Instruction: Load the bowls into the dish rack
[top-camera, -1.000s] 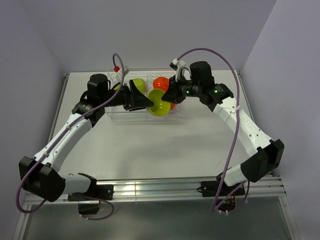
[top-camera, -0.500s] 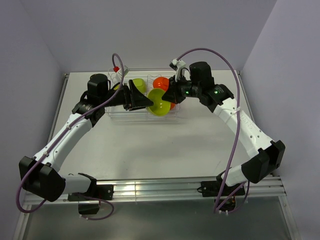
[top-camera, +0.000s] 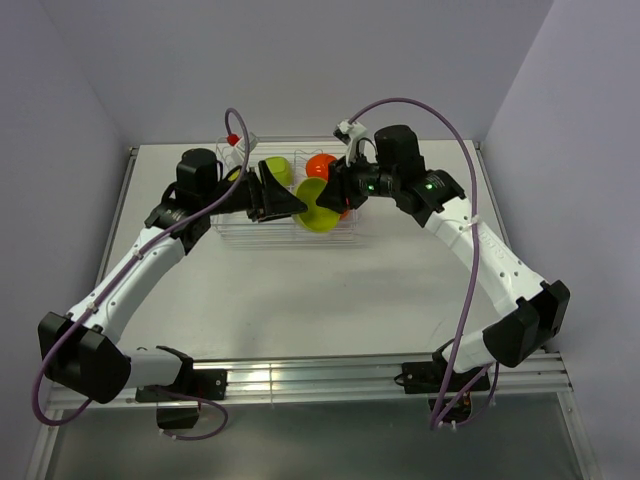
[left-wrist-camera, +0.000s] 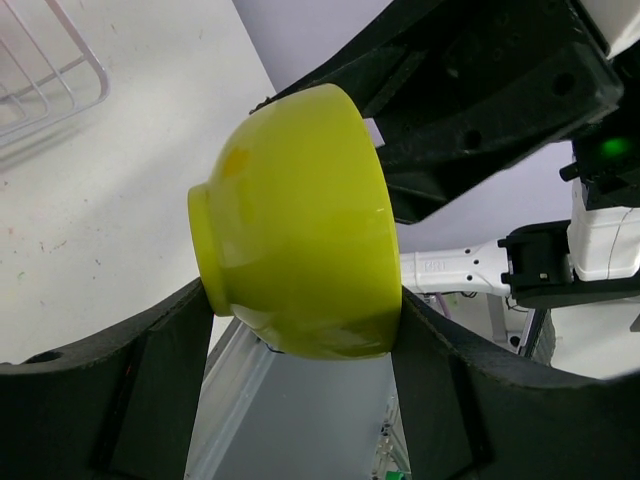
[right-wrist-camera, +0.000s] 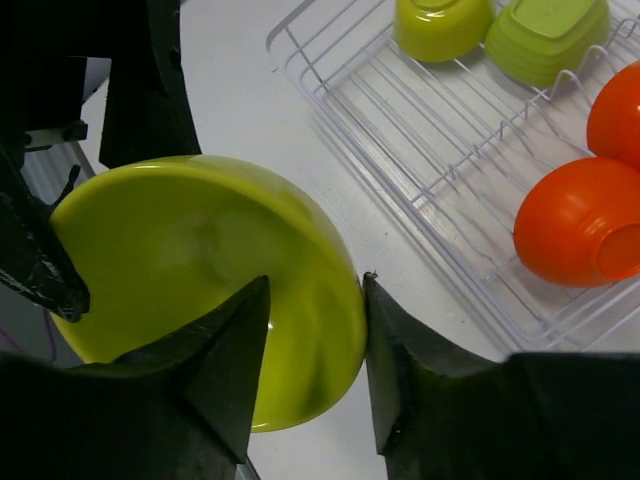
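**Desk:** What has just changed at centre frame?

**Caption:** The right gripper (right-wrist-camera: 312, 300) lets go. A second ago its fingers are pinched on the rim of the lime bowl (right-wrist-camera: 200, 270). Now they stand parted, one inside the rim and one outside, wider than the wall between them.

**Desk:** So who has the bowl?

**Caption:** The left gripper (left-wrist-camera: 300, 340). In its wrist view the bowl fills mid-frame, lying on its side, with a finger pressed against it on each side. From above, the bowl sits where it was, at upper centre and clear of the table (top-camera: 300, 300). It hangs at the near edge of the rack (top-camera: 280, 240).

**Desk:** What does that mean for the job?

**Caption:** The handover looks done, so placing the bowl probably falls to the left arm alone. The right fingers straddle the rim and likely need to back straight off, or they may snag it.

**Desk:** And beyond the bowl?

**Caption:** The rack runs across the upper right of the right wrist view. An orange bowl (right-wrist-camera: 575, 225) lies at right, with a second at the frame edge. Two green bowls (right-wrist-camera: 440, 25) sit along the top. No other bowl shows outside the rack, so this seems to be the last.
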